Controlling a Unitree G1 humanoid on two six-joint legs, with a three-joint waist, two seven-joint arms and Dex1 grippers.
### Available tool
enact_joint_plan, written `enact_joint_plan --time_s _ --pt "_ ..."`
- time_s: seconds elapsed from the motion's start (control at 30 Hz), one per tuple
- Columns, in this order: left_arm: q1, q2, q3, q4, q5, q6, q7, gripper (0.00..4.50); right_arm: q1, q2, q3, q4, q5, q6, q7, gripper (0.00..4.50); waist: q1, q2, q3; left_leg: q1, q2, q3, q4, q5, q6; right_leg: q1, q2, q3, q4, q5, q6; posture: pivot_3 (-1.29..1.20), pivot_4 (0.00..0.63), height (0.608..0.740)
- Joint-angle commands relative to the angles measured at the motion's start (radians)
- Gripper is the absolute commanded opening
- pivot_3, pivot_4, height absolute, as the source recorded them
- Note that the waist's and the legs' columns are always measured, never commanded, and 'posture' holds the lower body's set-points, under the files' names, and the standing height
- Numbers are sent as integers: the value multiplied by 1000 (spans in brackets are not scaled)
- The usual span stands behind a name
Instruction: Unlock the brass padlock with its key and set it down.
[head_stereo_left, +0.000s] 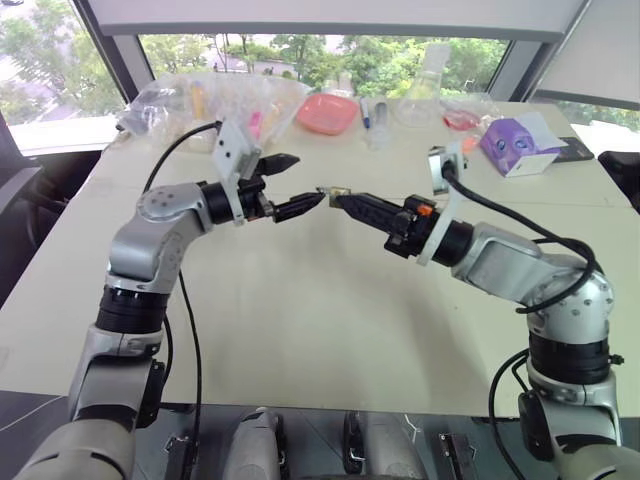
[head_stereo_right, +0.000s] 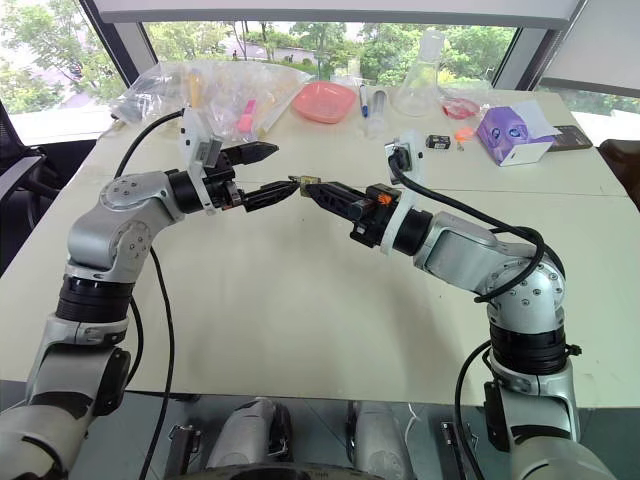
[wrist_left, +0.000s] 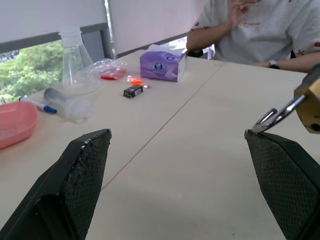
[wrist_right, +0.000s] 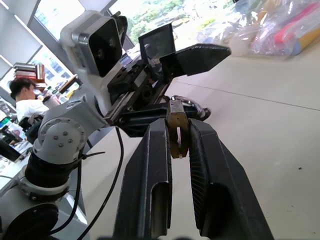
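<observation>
The small yellow brass padlock with its thin silver loop (wrist_right: 177, 131) sits pinched between the two black fingers of the right gripper (wrist_right: 179, 142), right at their tips. The fingers are closed on its flat sides, and it is held up in the air above the table. In the left wrist view the padlock's brass body (wrist_left: 311, 102) shows at the edge, and its shiny loop points toward one finger (wrist_left: 287, 170) of the left gripper (head_stereo_left: 291, 183). That loop is just beside the finger's tip; I cannot tell if they touch. The left gripper's two black fingers stand wide apart with nothing between them. One finger points at the padlock and the other is higher up and farther back. The two grippers meet nose to nose over the middle of the pale cream table (head_stereo_left: 300, 320). I cannot make out the key.

Below and in front of both grippers the table top is bare, with lots of room. Past the grippers, toward the windows, lie other things, well apart from the padlock: a pink plastic dish (head_stereo_left: 327, 113), a heap of clear plastic bags (head_stereo_left: 215, 100), a clear glass flask (head_stereo_right: 423, 82), a purple tissue box (head_stereo_right: 515, 135) and a small black box (head_stereo_right: 437, 142). A person in a light shirt (wrist_left: 260, 25) sits at the right side of the table.
</observation>
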Motion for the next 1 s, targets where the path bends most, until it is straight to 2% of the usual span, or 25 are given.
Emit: enact_joint_plan --time_s 0.03,0.27,0.47,0.77,0.87,1.0 --pt "-34 -15 10 -11 7 -32 3 4430 -1 -17 -11 -40 24 0 10 0 0 0 0 0 0 0 0 0 0 0 0 0 0 0 0 0 150 740" --pt "-38 -26 34 -36 -18 -14 7 4430 4 -22 -4 -27 15 1 1 0 -1 0 0 0 0 0 0 0 0 0 0 0 0 0 0 0 150 740" --pt "-10 4 35 -24 12 -31 8 4430 -1 -10 -21 2 19 -13 -23 0 -1 0 0 0 0 0 0 0 0 0 0 0 0 0 0 0 150 740" --pt "19 15 87 13 70 -68 133 4430 67 0 -32 79 66 -9 -64 0 0 0 0 0 0 0 0 0 0 0 0 0 0 0 0 0 150 740" --pt "61 30 105 -54 7 20 118 4430 73 28 -27 158 62 -7 -90 0 -2 0 0 0 0 0 0 0 0 0 0 0 0 0 0 0 150 740" --pt "150 82 147 -223 -203 277 61 4430 49 79 -27 347 43 19 -159 0 -6 0 0 0 1 0 0 0 0 0 0 0 0 0 0 0 150 740"
